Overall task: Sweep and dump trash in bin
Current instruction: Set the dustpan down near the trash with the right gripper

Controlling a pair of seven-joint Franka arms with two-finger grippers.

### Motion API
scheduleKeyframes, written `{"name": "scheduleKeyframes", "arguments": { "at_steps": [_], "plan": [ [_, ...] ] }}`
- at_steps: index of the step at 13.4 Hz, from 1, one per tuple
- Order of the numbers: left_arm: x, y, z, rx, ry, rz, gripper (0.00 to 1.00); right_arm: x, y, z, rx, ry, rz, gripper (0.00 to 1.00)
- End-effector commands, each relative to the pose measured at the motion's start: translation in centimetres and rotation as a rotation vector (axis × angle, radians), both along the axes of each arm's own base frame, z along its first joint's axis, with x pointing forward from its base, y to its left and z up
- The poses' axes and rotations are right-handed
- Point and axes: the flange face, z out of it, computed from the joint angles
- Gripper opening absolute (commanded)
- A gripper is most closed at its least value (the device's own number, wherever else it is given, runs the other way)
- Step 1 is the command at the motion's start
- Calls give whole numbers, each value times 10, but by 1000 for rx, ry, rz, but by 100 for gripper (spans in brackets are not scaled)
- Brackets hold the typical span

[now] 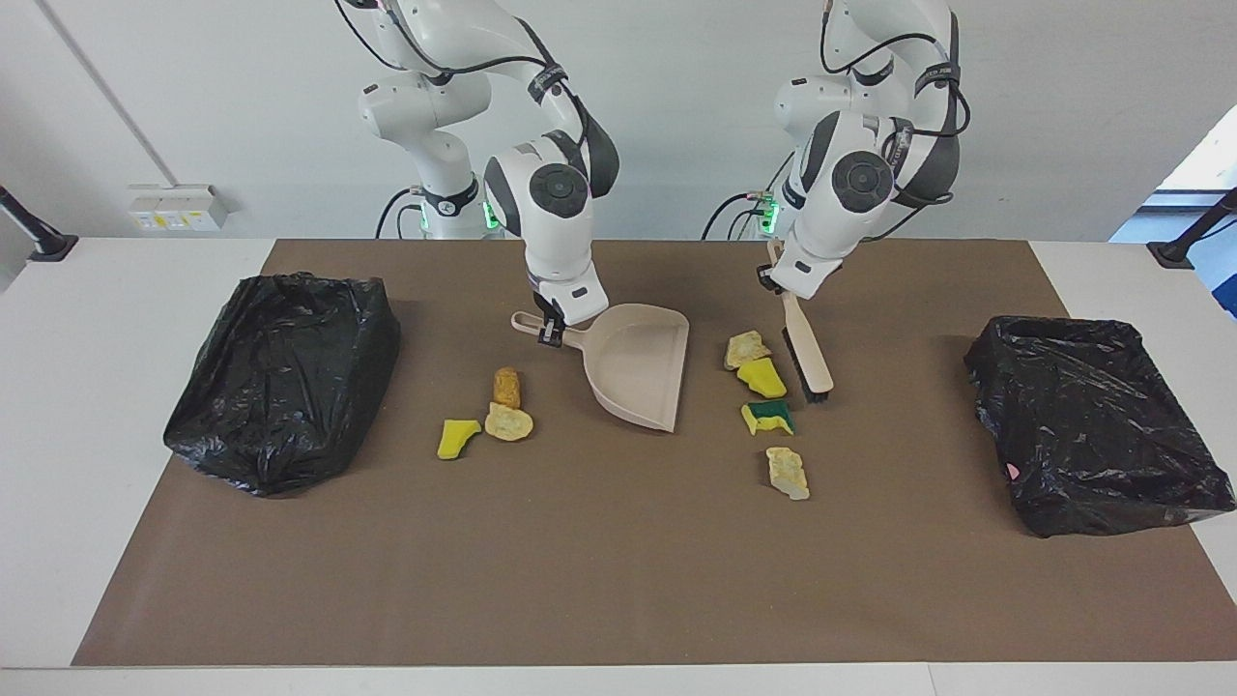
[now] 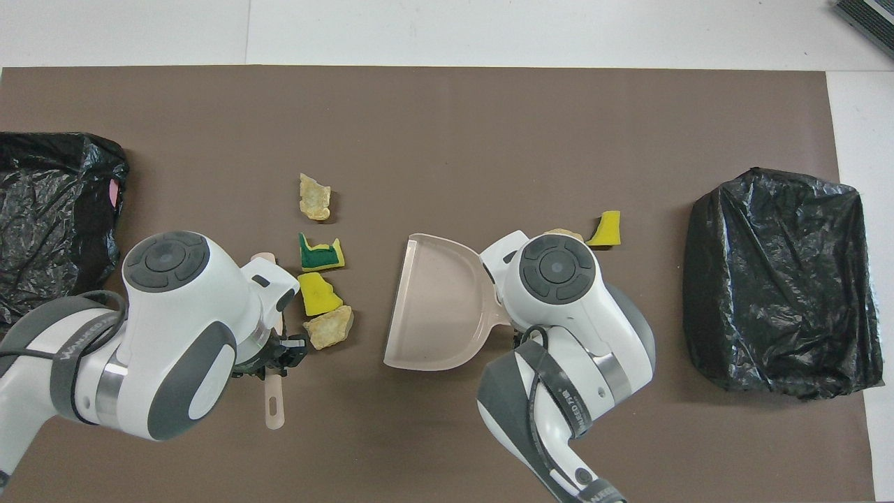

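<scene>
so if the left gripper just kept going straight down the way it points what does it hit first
The left gripper, shut on the brush handle, points down at the brown mat. Going on, the brush bristles would likely press into the mat first, beside the nearest beige scrap; depth is hard to judge.

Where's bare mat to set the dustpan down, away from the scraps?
Free: the wide strip of brown mat along the edge farthest from the robots, running between the two black bags. Crowded: the middle, where the dustpan sits between a cluster of four scraps by the brush and three scraps.
</scene>
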Motion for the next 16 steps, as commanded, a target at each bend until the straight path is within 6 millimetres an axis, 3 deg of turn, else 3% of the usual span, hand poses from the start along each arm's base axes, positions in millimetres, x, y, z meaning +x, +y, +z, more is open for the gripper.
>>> {"name": "scheduleKeyframes", "arguments": {
  "at_steps": [1,4,5,11,13,16],
  "plan": [
    [-29,7,-10,34,-52,16,0,-12,3,-1,-3,-20,5,0],
    [-30,1,-18,21,-81,18,0,-20,16,-3,-9,-23,-19,0],
    [-33,-12,-18,16,-103,14,0,-19,17,-3,-5,-32,-33,0],
    [-38,-25,-23,13,-116,27,0,-19,17,-5,-5,-32,-36,0],
    [-46,-36,-36,-4,-89,6,0,-18,17,-5,-5,-32,-36,0],
    [-49,-51,-36,-74,-94,-28,0,-18,17,-5,-6,-31,-36,0]
  ]
}}
